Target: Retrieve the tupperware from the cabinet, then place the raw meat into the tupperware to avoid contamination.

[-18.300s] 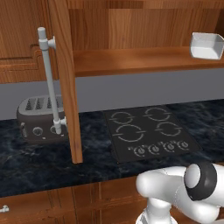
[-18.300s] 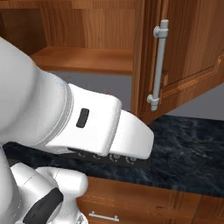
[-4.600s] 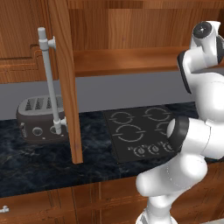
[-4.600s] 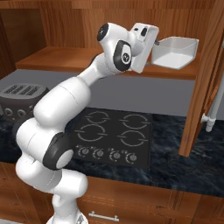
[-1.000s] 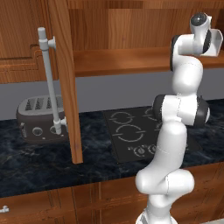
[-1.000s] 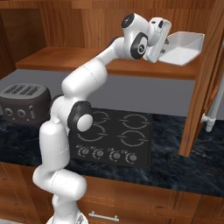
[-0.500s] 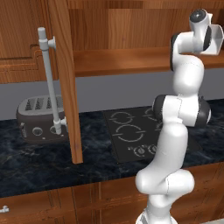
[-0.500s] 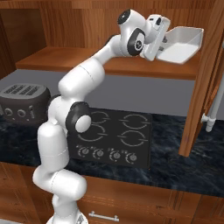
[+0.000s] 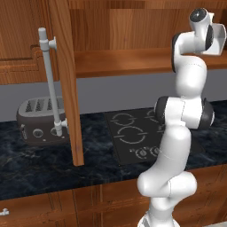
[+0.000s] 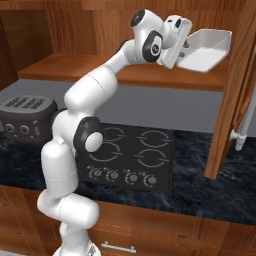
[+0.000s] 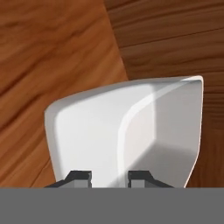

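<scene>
The gripper (image 11: 109, 176) sits at the near wall of the tupperware (image 11: 131, 131), its two dark tips drawn close together on either side of that wall — clamped on the tub's rim, as far as the hand view lets me judge, since the contact itself sits at the very bottom of the picture. In the right base view the gripper (image 10: 187, 46) meets the white tub (image 10: 207, 50) from the tub's left, and the tub tips up off the cabinet shelf (image 10: 100, 70), near edge low and far edge raised. So the tub lies straight ahead of the fingers, deeper into the cabinet (image 9: 133, 26), with its open mouth turned toward the hand. The open door (image 9: 66, 84) with its grey bar handle (image 9: 49, 84) stands well to the left; below are the cooktop (image 10: 132, 160) and the dark toaster (image 9: 37, 122). The coming move looks like a pull back out along the gripper's own axis, away from the cabinet's back wall.
</scene>
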